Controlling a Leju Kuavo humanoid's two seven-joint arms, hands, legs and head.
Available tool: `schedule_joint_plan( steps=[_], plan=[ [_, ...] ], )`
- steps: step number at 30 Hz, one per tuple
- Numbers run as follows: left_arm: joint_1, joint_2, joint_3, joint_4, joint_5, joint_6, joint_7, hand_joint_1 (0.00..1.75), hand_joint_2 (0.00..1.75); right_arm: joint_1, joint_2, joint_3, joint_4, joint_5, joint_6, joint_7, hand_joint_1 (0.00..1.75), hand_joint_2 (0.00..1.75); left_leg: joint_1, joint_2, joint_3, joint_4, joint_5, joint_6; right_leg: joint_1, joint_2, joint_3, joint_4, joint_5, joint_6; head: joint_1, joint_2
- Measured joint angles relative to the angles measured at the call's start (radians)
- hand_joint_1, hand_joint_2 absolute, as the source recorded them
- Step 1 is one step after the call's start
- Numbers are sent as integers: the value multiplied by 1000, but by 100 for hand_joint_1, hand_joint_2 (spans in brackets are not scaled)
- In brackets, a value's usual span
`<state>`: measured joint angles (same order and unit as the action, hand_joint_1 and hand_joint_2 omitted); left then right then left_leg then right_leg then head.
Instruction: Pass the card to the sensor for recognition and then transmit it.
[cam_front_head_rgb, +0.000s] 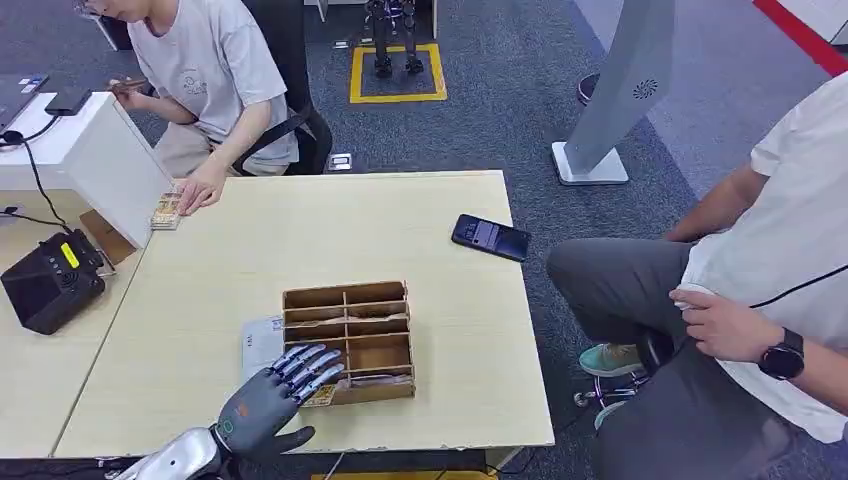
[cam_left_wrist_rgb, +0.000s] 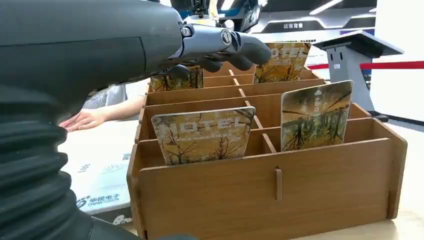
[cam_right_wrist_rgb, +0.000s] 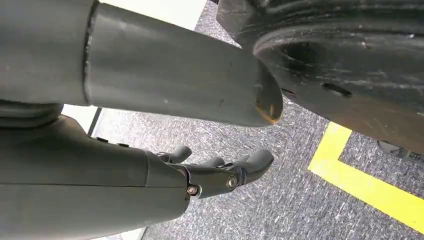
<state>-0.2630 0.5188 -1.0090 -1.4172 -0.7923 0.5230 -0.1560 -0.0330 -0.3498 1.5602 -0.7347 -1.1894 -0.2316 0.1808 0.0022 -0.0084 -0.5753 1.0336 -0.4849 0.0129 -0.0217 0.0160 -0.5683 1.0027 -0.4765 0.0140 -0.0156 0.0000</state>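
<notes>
Progress: early, by my judgement; no card is lifted yet, so reaching the sensor and handing on are both left.
Left hand: the left hand (cam_front_head_rgb: 268, 400) hovers over the near left corner of the wooden organiser (cam_front_head_rgb: 350, 340), fingers spread and extended above the compartments, holding nothing that I can see.
Right hand: the right hand (cam_right_wrist_rgb: 220, 167) hangs beside the body over grey carpet, fingers loosely apart, nothing in it.
Card: hotel cards stand upright in the organiser's compartments; the nearest card (cam_left_wrist_rgb: 202, 135) leans in the front row, below the fingers and not touched.
Sensor: which device is the sensor I cannot tell; a black device (cam_front_head_rgb: 50, 280) sits at the far left, and a white pad (cam_front_head_rgb: 262, 343) lies just beside the organiser.
Surface: pale wooden surface (cam_front_head_rgb: 200, 300), with a dark phone (cam_front_head_rgb: 490, 237) near the right edge.
Room: grey carpet, yellow floor marking, a white stand; one person sits across at the far corner, another at the right.
</notes>
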Motion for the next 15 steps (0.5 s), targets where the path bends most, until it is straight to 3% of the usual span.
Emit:
schedule_joint_plan(
  steps=[15],
  plan=[
    [4,-5,2,5,-27,29,15,0,175,0,0,0,0,-8,4,-2,0,0,0,0,0,0,0,0,0,0,0,0,0,0,0,0]
  ],
)
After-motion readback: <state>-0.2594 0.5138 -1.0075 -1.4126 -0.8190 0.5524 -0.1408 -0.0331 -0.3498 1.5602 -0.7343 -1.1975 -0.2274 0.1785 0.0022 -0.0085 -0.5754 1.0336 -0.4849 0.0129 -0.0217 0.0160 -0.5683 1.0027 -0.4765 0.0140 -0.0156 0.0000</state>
